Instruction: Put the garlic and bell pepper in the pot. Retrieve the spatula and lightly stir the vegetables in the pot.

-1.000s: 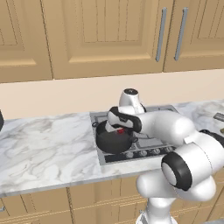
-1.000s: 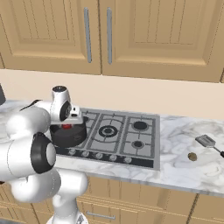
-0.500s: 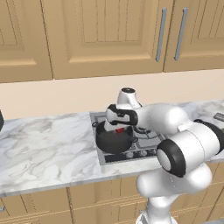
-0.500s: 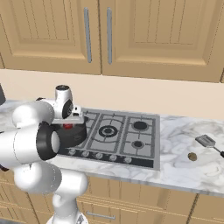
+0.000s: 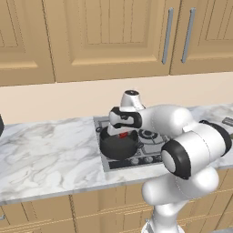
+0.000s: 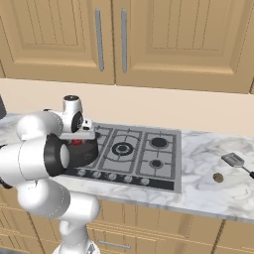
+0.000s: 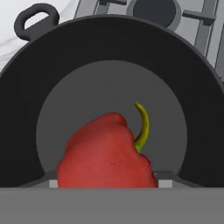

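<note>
– Gripper (image 5: 123, 133) position? 
– Directly above the pot (image 5: 119, 145), at the hob's (image 6: 130, 154) front left corner.

– Jaw state? 
– Closed on the pepper (image 7: 107, 153); fingertips barely visible at either side of it in the hand view.

– Pepper location? 
– Held over the pot's mouth, stem (image 7: 142, 127) curving away from the hand. Contact with the pot floor: cannot tell.

– Spatula (image 6: 239, 163) location? 
– Flat on the worktop (image 6: 208, 188) near its right edge, well apart from the hob. Small brown lump (image 6: 218, 177) just beside it.
</note>
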Available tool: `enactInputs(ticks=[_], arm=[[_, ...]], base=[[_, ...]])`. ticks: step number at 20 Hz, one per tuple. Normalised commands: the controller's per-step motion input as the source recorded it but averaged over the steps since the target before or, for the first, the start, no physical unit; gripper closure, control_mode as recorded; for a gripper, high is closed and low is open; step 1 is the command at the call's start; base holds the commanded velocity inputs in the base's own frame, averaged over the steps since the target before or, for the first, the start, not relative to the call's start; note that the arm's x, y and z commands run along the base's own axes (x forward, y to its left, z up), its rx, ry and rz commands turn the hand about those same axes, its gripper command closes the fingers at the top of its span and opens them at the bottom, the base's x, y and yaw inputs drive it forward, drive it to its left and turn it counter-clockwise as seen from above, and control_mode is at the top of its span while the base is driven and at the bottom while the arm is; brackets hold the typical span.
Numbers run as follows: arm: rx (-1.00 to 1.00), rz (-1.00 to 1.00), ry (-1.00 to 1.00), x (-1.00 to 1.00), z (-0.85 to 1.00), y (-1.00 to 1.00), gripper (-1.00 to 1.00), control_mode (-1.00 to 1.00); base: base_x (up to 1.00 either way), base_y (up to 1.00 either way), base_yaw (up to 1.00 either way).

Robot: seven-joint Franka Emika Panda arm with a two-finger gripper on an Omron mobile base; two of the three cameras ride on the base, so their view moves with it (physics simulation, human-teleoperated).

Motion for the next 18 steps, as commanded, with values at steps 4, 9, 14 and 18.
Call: enactInputs(ticks=[4,9,14,18], arm=[[0.0,0.0,0.0,0.0,0.0,0.12,1.0,-1.0],[0.0,0.0,0.0,0.0,0.0,0.05,1.0,-1.0],[0.0,0.0,0.0,0.01,0.0,0.02,-1.0,-1.0],[0.0,0.0,0.0,0.01,0.0,0.04,-1.0,-1.0]], base=[[0.0,0.0,0.0],[0.0,0.0,0.0],[0.0,0.0,0.0],[0.0,0.0,0.0]])
